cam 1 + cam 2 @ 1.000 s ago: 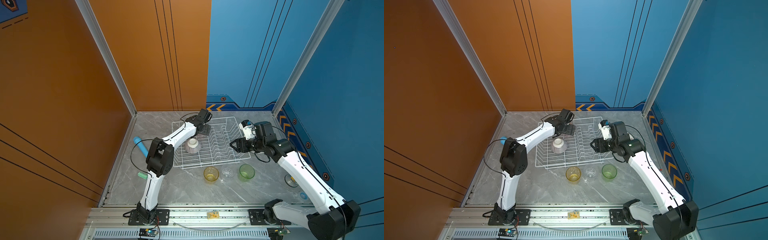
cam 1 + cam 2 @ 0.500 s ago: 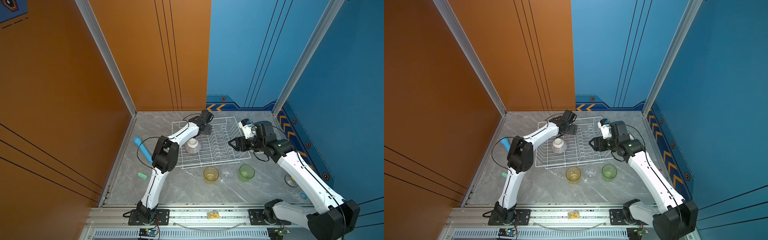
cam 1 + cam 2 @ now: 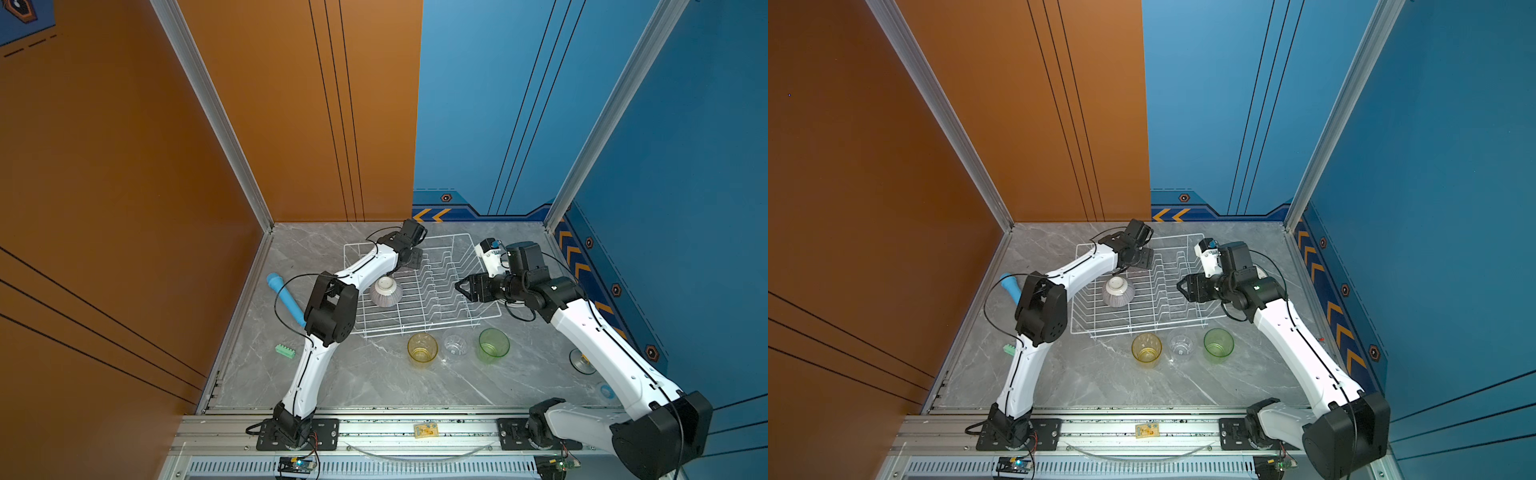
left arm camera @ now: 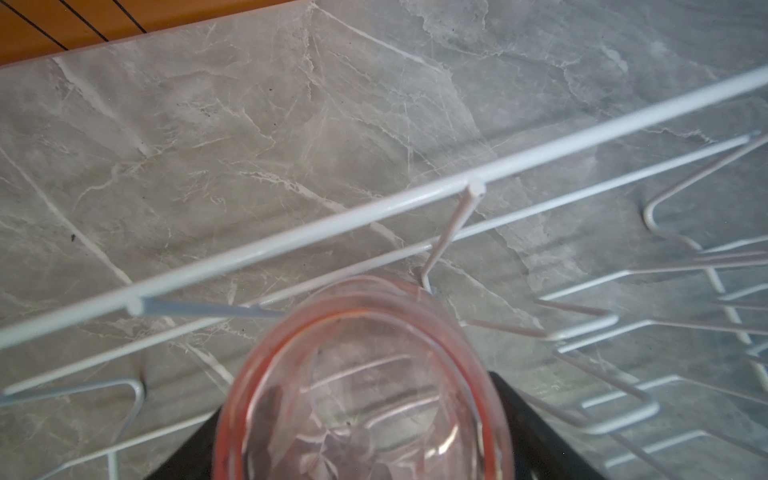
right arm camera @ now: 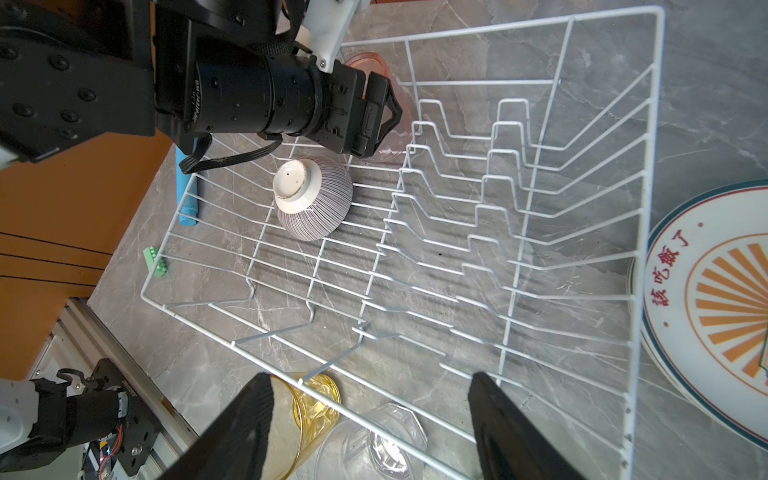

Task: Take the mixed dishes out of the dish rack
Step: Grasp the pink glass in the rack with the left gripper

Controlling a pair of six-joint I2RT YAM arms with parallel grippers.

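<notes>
The left elbow (image 3: 332, 307) has swung toward the rack (image 3: 432, 300); the left hand (image 3: 412, 260) straddles the pink glass (image 4: 361, 395) inside, grip unclear; the right hand (image 5: 370, 379) hangs open over the rack.

Your two arms share one build: the left arm (image 3: 368, 266) and the right arm (image 3: 598, 340) each have smooth white shell links set between bulky matt-black joint housings (image 3: 332, 309). A thin black cable (image 3: 276, 303) loops loose off each arm. In the right wrist view, round-headed screws (image 5: 68, 115) dot a black plate on the left arm. Your right gripper (image 5: 370, 380) has plain black wedge-shaped fingers (image 5: 249, 424).
</notes>
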